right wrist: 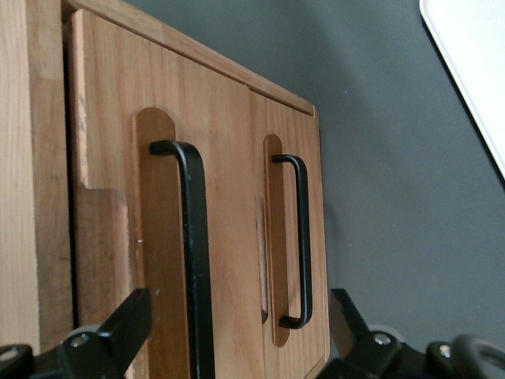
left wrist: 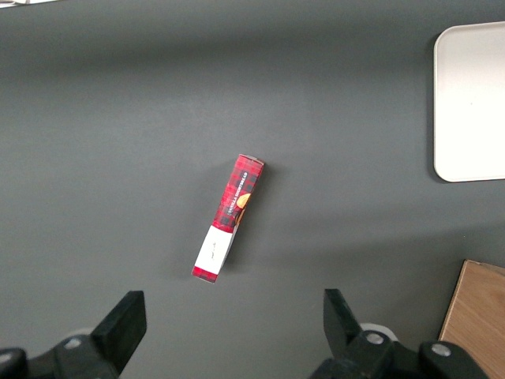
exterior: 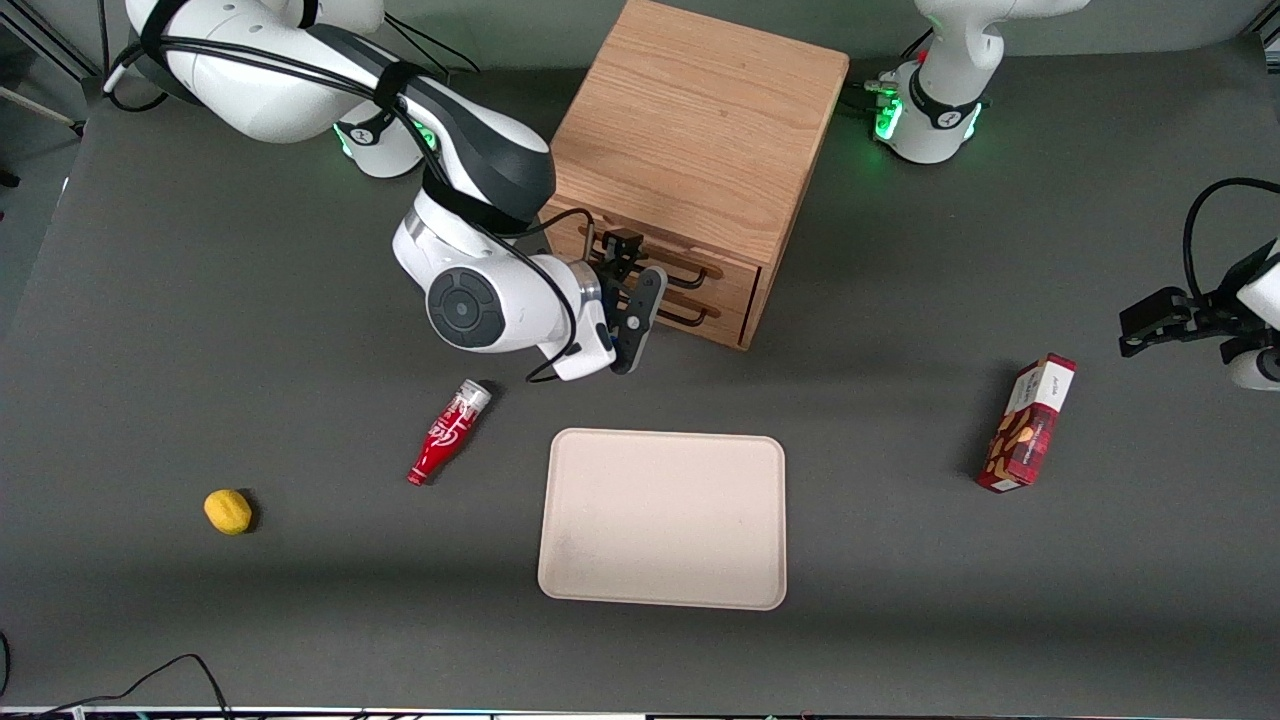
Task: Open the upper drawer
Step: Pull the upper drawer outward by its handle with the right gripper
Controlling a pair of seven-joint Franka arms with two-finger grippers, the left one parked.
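Presently: black two-finger claw (exterior: 640,262) – fingers spread wide, holding nothing, right in front of the oak box cabinet (exterior: 690,140) | light-wood upper drawer (exterior: 655,262) with thin black wire handle (right wrist: 192,260) – directly ahead of claw, handle between its fingers | matching lower drawer (right wrist: 288,237) – just beneath | beige rectangular tray (exterior: 663,518) – nearer the front camera than claw.

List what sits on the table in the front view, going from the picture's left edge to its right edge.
Lemon → red bottle → gripper at the upper drawer → cookie box. The tray is left out: it overlaps the gripper and cabinet sideways.
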